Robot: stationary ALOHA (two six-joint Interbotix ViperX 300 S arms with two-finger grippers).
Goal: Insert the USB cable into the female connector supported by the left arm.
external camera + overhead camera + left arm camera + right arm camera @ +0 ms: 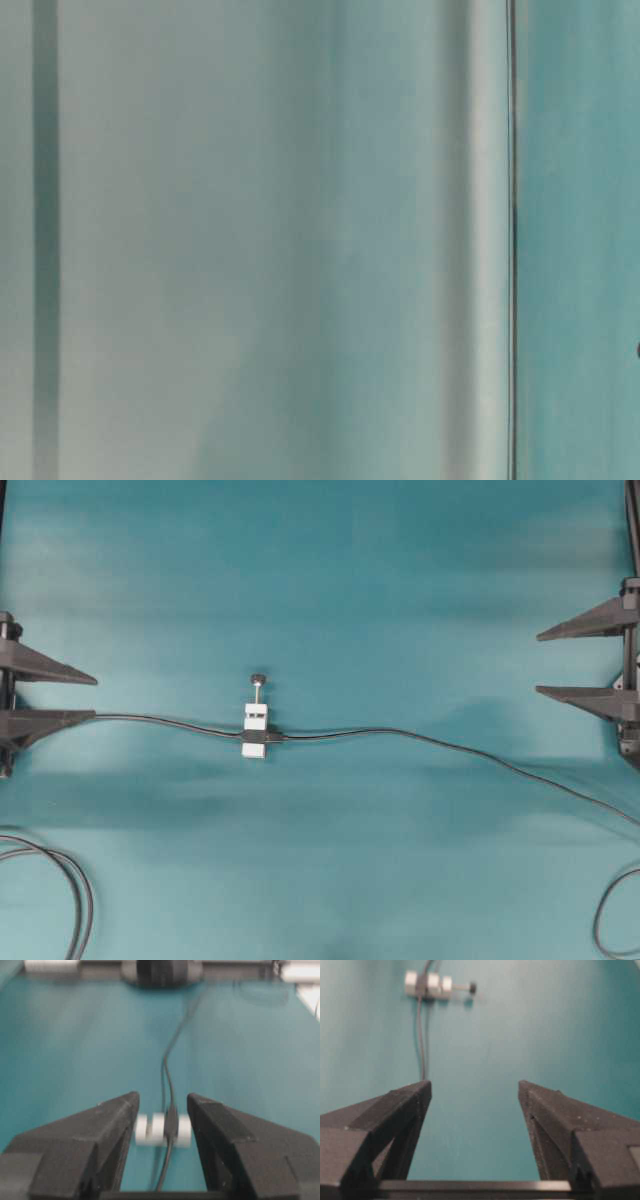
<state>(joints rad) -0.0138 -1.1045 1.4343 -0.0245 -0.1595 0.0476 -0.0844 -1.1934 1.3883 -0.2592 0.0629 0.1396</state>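
While both pincers, left pincer (95, 696) and right pincer (540, 663), stand spread and empty, the female connector (255, 738) lies mid-worktop (400, 590), its bracket's screw pointing to the overhead view's top; the USB cable (420, 736) runs left-right, meeting it.

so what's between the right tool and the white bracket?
Overhead view: only teal table and the thin cable running from the bracket toward the open right tool. Nothing else.

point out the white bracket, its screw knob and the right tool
bracket (256, 718): overhead view, upper white block.
screw knob (259, 678): overhead view, black head.
right tool (541, 663): overhead view, midway between its tips.
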